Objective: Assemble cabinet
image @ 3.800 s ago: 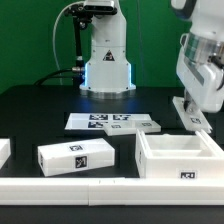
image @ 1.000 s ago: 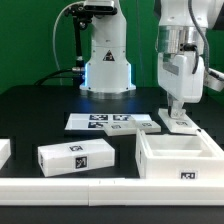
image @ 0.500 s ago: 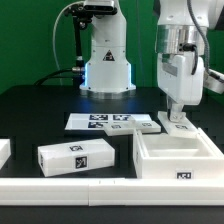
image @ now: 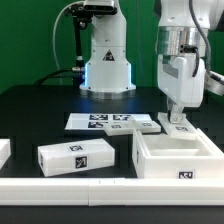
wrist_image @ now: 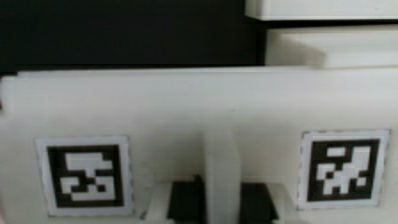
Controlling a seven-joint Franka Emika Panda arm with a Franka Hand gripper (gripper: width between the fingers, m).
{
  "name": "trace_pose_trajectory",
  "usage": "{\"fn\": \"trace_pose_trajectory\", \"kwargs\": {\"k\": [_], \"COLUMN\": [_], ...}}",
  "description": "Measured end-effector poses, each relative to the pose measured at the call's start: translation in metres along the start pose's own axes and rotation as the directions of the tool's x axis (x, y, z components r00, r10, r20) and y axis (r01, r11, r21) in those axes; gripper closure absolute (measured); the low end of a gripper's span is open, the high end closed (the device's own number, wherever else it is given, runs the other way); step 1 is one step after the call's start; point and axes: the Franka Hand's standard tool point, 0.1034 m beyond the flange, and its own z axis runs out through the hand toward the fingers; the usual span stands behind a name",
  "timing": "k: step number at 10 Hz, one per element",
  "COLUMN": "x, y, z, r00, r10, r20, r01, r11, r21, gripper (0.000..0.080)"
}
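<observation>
The cabinet (image: 180, 157) is the open white box at the front of the exterior view's right, with a tag on its near face. My gripper (image: 176, 114) points straight down just behind it. It holds a flat white panel (image: 178, 125) up off the table. In the wrist view the panel (wrist_image: 178, 110) fills the picture, with two tags and a raised white ridge between them. My gripper (wrist_image: 217, 203) is shut on that ridge, with a dark finger (wrist_image: 178, 205) pressed to each side.
The marker board (image: 105, 121) lies at the table's middle, with a small white piece (image: 150, 126) at its right end. A long white block (image: 75, 156) with two tags lies at the front left. Another white part (image: 3, 151) shows at the left edge. A white rail (image: 70, 185) runs along the front.
Since 3.8 s ago my gripper has moved toward the exterior view's left with the panel under it. Over the last second it has only sunk a trifle.
</observation>
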Motion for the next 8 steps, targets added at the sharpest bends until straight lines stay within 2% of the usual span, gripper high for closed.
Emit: {"fn": "trace_pose_trajectory", "kwargs": {"k": [2, 5, 8], "x": [-0.002, -0.006, -0.004], "y": [-0.028, -0.074, -0.075], "z": [0.001, 0.003, 0.002], "r00": [1.0, 0.998, 0.998], "r10": [-0.001, -0.02, -0.017], "r20": [-0.007, -0.055, -0.057], "r01": [0.001, 0.024, 0.021], "r11": [1.0, 0.997, 0.997], "r21": [0.016, 0.075, 0.081], "gripper": [0.0735, 0.0735, 0.0735]}}
